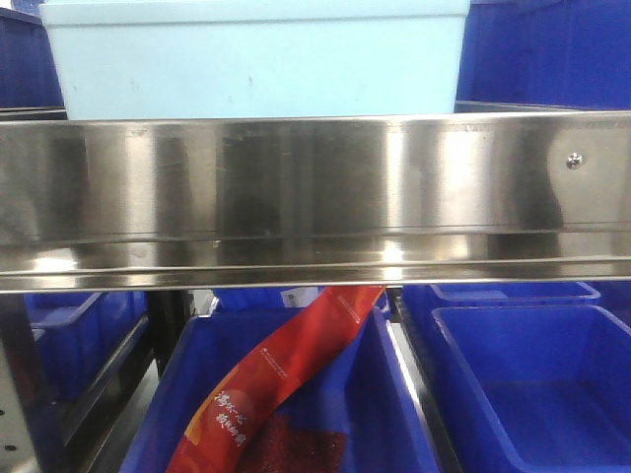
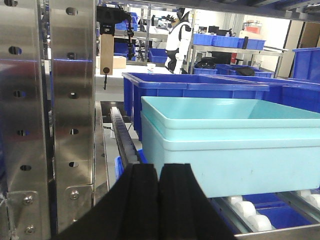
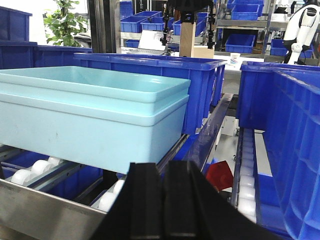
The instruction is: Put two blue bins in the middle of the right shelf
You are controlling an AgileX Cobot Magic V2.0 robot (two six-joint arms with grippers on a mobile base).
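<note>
Two pale blue bins, nested one inside the other, stand on a roller shelf. In the front view they sit above the steel beam as one block (image 1: pixel 256 59). The left wrist view shows the upper bin (image 2: pixel 225 117) and the lower bin (image 2: pixel 230 150) just beyond my left gripper (image 2: pixel 158 172), which is shut and empty near their front left corner. In the right wrist view the upper bin (image 3: pixel 95 87) and the lower bin (image 3: pixel 85 130) lie ahead and to the left of my right gripper (image 3: pixel 162 170), also shut on nothing. Neither gripper touches the bins.
A wide steel shelf beam (image 1: pixel 315 197) crosses the front view. Dark blue bins (image 1: pixel 532 384) and a red packet (image 1: pixel 286 374) sit below it. A perforated steel upright (image 2: pixel 50 100) stands left of the bins. Dark blue bins stand behind (image 2: pixel 190 85) and to the right (image 3: pixel 295 150). White rollers (image 3: pixel 25 175) run beneath.
</note>
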